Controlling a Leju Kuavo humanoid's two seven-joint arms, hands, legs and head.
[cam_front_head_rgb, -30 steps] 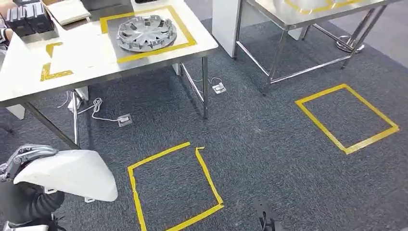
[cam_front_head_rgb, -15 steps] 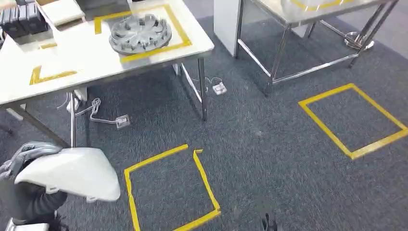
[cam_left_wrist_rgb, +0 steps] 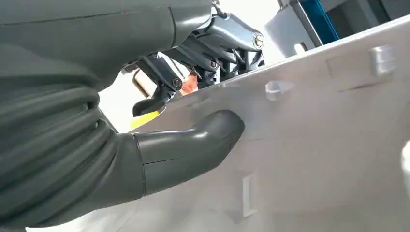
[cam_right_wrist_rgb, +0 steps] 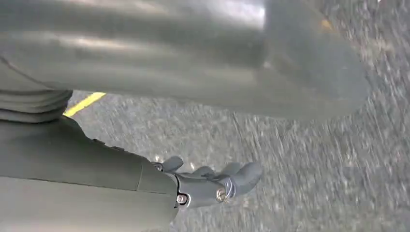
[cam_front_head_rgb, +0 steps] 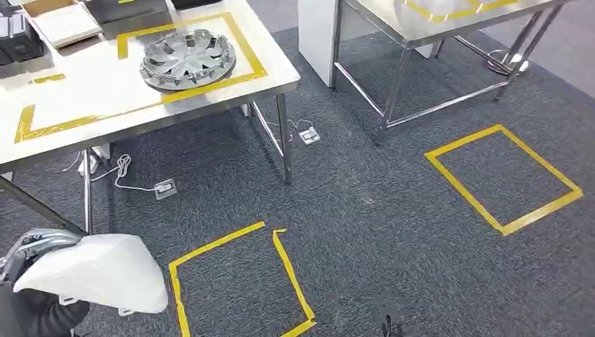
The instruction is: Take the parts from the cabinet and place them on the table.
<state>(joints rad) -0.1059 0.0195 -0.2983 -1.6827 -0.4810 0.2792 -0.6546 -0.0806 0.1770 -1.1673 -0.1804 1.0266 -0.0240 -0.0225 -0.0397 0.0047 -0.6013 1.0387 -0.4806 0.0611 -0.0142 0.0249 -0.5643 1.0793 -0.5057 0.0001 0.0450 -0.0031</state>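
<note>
A large white plastic part with small clips on its inner face hangs low at my left side, above the carpet. My left hand grips it along its near edge. Up close, the thumb presses flat on the part's inner face and the darker fingers hook over its rim. My right hand hangs over the carpet holding nothing, fingers loosely apart. The white table stands ahead to the left, with a silver hubcap inside a yellow tape square.
Black parts and a flat box sit at the table's far left. A second steel table stands ahead on the right. Yellow tape squares mark the carpet. Floor sockets and a cable lie under the white table.
The whole picture has shifted, so the camera has moved; the table and floor squares now sit a little further left. The white part stays in my left hand's grip.
</note>
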